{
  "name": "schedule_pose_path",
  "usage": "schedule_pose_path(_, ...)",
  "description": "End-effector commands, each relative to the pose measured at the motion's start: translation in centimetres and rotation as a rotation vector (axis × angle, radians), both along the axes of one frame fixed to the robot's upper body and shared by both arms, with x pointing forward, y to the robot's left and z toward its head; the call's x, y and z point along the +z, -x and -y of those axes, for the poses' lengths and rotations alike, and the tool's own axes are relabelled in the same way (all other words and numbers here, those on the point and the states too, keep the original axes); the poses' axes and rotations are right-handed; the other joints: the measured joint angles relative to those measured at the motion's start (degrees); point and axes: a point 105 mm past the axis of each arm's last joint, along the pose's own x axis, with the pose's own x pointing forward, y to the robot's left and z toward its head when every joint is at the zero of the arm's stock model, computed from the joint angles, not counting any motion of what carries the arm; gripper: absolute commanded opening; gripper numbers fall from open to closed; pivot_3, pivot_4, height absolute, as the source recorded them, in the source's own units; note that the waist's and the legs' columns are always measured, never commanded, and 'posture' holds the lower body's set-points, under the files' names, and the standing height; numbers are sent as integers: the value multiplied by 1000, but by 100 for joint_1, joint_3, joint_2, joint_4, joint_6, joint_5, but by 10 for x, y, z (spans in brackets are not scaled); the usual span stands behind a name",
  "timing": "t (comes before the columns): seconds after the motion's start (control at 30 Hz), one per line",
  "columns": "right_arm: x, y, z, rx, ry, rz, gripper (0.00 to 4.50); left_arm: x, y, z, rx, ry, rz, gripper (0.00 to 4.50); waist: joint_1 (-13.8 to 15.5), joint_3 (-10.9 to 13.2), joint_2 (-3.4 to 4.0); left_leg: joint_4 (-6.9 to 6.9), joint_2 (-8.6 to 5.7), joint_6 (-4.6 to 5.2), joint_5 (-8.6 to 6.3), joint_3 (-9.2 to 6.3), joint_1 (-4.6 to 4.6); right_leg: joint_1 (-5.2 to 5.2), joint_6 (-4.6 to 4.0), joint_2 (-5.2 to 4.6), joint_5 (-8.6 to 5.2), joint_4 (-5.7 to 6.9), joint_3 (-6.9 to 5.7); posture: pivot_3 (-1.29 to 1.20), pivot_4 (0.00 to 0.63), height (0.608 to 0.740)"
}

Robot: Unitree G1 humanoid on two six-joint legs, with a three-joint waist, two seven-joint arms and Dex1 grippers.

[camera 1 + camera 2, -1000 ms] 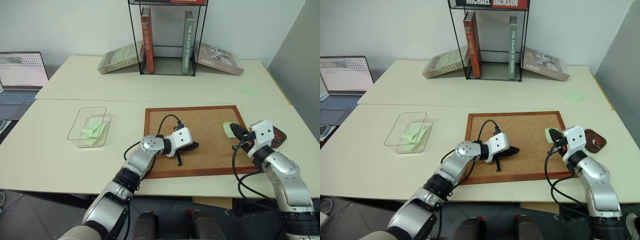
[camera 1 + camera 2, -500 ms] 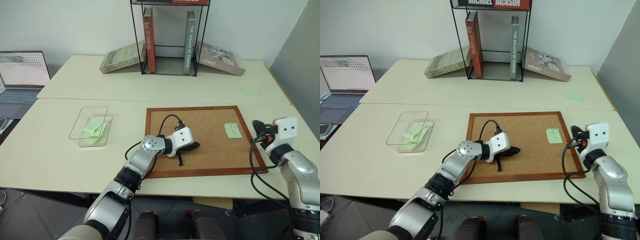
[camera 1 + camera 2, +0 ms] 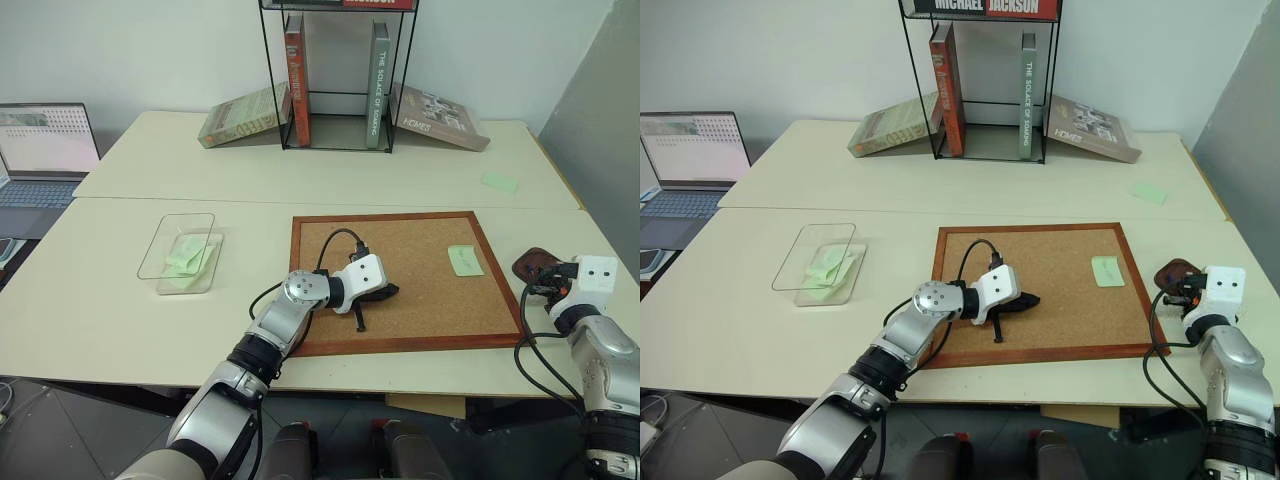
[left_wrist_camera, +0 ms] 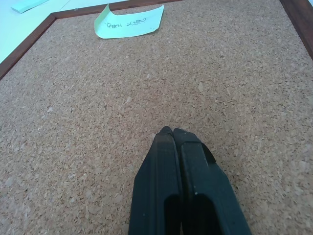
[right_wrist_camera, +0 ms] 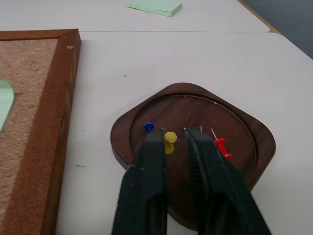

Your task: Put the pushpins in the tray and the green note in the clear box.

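Pale table [image 3: 120, 300] carries the corkboard [image 3: 420, 290]; the right claw [image 5: 173, 139] has swung off it to the tray [image 5: 244, 147], jaws newly parted a little, releasing a yellow pushpin [image 5: 169, 137] among the pushpins. The green note [image 3: 464, 260] now looks unpinned, while the left claw [image 4: 172, 134] rests shut, holding nothing.

Tray [image 5: 254, 147] near edge hidden by right gripper [image 5: 172, 133].

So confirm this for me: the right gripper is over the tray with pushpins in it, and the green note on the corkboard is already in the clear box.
Not quite. The right gripper is over the tray holding pushpins, but the green note lies on the corkboard, not in the clear box, as the left eye view shows.
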Motion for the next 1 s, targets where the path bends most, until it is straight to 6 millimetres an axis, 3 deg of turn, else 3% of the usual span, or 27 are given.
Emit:
schedule_pose_path(0.03,15,-3,0,1,39,48,1869,-29,8,-7,9,-82,-85,0,0,0,0,0,0,0,0,0,0,0,0,0,0,0,0,0,150,740)
schedule_pose_path(0.27,26,-3,3,-9,53,94,3134,-29,8,-7,9,-84,-84,0,0,0,0,0,0,0,0,0,0,0,0,0,0,0,0,0,150,740)
schedule_pose_path(0.47,50,-2,7,-32,93,214,4436,-28,7,-8,7,-85,-82,0,0,0,0,0,0,0,0,0,0,0,0,0,0,0,0,0,150,740)
schedule_pose_path(0.57,55,-2,6,-15,92,247,4482,-28,7,-8,6,-84,-82,0,-1,0,0,0,0,0,0,0,0,0,0,0,0,0,-1,0,150,740)
schedule_pose_path(0.9,52,-9,-31,213,61,228,4482,-22,4,-6,9,-69,-75,0,-1,0,0,0,1,0,0,-2,0,0,0,1,0,0,-2,0,150,740)
schedule_pose_path(1.0,48,-11,-45,301,87,207,4482,-12,2,-5,10,-43,-66,0,-1,0,0,0,0,0,0,-1,0,0,0,1,0,0,-2,0,150,740)
